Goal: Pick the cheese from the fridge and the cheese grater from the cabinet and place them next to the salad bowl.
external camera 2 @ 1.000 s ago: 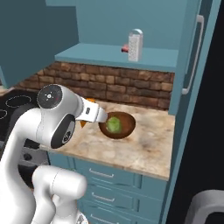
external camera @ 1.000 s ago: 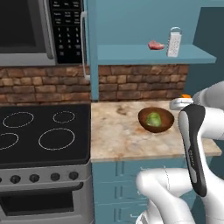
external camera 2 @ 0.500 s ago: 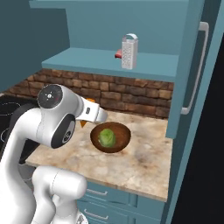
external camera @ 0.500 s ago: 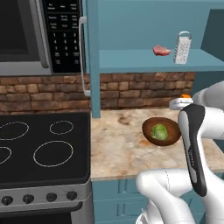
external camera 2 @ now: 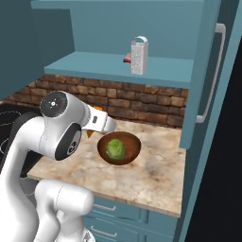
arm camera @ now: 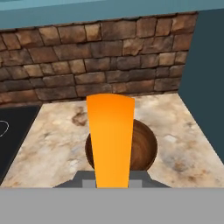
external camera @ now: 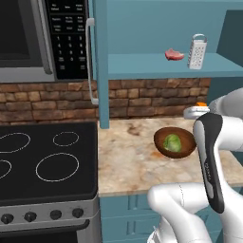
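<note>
Since the earlier pictures the base has driven on, so both base views have shifted: the salad bowl now lies slightly lower and further right in the left base view and the stove has slid toward the bottom edge; the things themselves have not changed place on the desk.

The end effector is clenched on the cheese, an orange wedge that in the hand view stands up from between the fingertips and covers the middle of the salad bowl behind it. In the right base view a bit of the orange wedge shows just left of the salad bowl, under the white hand, above the desk and not resting on it.

The salad bowl sits on the marbled desk with the green lettuce head inside it, in front of the brick wall.

The cheese grater stands upright on the open cabinet shelf, above and slightly right of the salad bowl in the right base view. Just beside the grater lies the pinkish-red meat, on its left in the left base view.

The microwave hangs well left of the salad bowl, above the stove.
</note>
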You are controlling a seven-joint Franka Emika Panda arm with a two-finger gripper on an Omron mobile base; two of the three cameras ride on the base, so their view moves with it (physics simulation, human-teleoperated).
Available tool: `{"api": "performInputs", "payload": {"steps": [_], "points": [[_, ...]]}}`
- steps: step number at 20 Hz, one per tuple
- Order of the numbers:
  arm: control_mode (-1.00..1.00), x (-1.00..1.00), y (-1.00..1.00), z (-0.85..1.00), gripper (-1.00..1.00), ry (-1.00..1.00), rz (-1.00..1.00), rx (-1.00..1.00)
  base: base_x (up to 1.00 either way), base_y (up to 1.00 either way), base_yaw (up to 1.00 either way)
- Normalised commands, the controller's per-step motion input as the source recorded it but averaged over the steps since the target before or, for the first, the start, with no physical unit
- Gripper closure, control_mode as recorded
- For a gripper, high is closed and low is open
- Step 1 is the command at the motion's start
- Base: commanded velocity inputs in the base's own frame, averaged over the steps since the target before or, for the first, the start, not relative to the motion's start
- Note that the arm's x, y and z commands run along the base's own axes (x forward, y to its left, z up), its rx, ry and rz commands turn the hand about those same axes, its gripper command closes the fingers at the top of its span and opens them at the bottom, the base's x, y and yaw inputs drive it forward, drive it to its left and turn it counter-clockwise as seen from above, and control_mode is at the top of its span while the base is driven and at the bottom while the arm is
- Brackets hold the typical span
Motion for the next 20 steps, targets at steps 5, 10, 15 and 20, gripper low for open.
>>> {"api": "performInputs", "payload": {"steps": [5, 10, 15, 20], "points": [[1.00, 0.00, 0.00, 0.00, 1.00, 0.00, 0.00, 0.00, 0.00, 0.00, 0.00], [1.00, 0.00, 0.00, 0.00, 1.00, 0.00, 0.00, 0.00, 0.00, 0.01, 0.00], [-1.00, -0.05, 0.14, -0.08, 1.00, 0.00, 0.01, -0.06, 0.00, 0.00, 0.00], [-1.00, -0.04, 0.25, -0.07, 1.00, 0.00, 0.08, -0.01, 0.00, 0.00, 0.00]]}}
